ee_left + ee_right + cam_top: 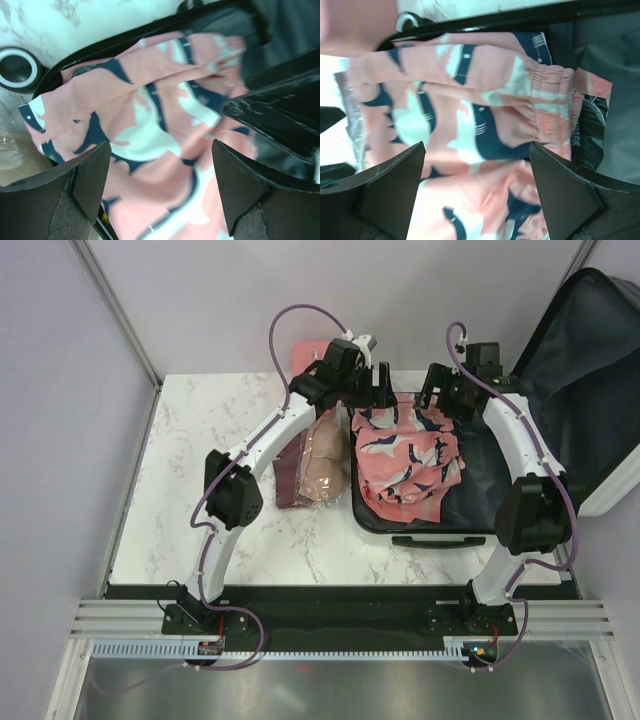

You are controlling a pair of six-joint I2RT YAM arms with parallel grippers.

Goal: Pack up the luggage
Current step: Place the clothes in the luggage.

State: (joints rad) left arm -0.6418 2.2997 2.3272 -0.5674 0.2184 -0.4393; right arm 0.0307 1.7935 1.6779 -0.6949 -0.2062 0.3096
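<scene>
Left pincer (380, 390): released, jaws wide, nothing between them. Right pincer (436, 390): likewise released and empty. Side by side, near each other, above the far end of the luggage (590, 370). Directly beneath both: pink garment (405, 465) with navy and white print, bunched in the open base, dark lining showing beside it under the right pincer. Lid raised, leaning away to the right of the right pincer. Left of the left pincer, on the desk (200, 450): clear bag (318, 460) of tan items, just beside the luggage. Behind the left pincer: pink case (303, 348), mostly hidden.
</scene>
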